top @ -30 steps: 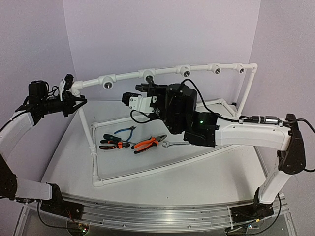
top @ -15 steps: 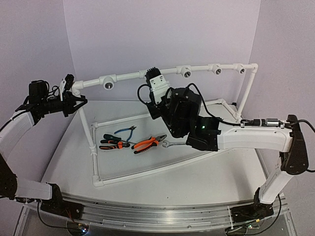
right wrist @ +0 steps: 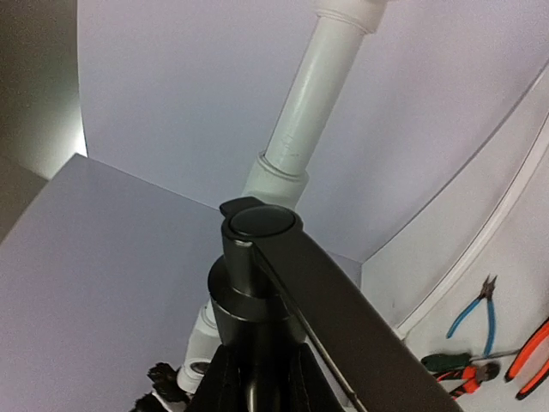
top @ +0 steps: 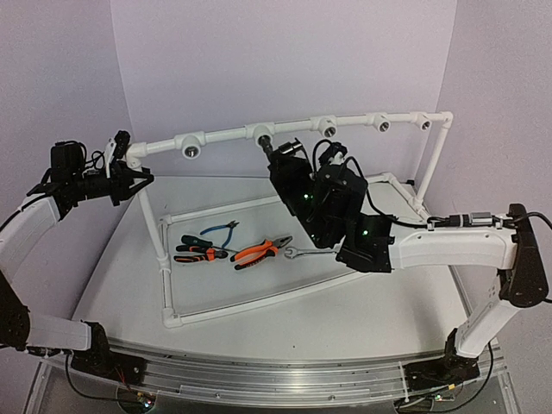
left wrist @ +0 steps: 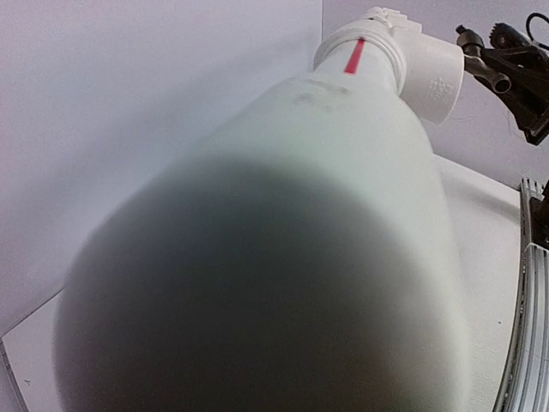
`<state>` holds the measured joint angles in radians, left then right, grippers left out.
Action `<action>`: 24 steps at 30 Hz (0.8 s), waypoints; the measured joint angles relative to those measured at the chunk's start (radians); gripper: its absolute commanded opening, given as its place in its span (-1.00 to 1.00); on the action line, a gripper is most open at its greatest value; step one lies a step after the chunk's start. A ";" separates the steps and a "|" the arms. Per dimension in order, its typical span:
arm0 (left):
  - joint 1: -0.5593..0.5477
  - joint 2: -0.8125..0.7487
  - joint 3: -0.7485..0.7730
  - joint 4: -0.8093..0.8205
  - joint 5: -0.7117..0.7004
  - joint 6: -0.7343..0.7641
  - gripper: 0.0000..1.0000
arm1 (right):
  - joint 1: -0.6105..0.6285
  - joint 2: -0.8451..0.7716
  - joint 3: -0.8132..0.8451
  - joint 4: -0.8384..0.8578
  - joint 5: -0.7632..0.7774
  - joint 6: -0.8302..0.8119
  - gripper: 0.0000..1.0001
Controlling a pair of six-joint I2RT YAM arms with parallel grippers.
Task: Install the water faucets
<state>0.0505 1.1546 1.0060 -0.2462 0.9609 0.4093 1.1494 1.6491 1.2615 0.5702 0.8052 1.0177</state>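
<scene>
Currently water faucet is clamped in the right tool, closed on its body, just below a tee of the pipe rail. Left tool is positioned at the rail's left end; its opening cannot be told.

On the grey table, inside the white plastic pipe frame, a silver open-end wrench lies just right of orange-handled pliers. A dark grey metal tap sits just under the frame's far top rail.

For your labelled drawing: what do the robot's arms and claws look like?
The left arm and right arm: white tubular links, black joints. The left claw and right claw: black. Also black cables and green lights on the right arm.
</scene>
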 measured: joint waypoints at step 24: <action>0.000 0.000 -0.005 0.009 -0.004 -0.017 -1.00 | 0.001 -0.415 -0.341 -0.203 -0.207 0.244 0.27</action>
<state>0.0502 1.1550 1.0008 -0.2377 0.9573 0.3926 1.1507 1.2346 0.9202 0.3676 0.5986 1.2617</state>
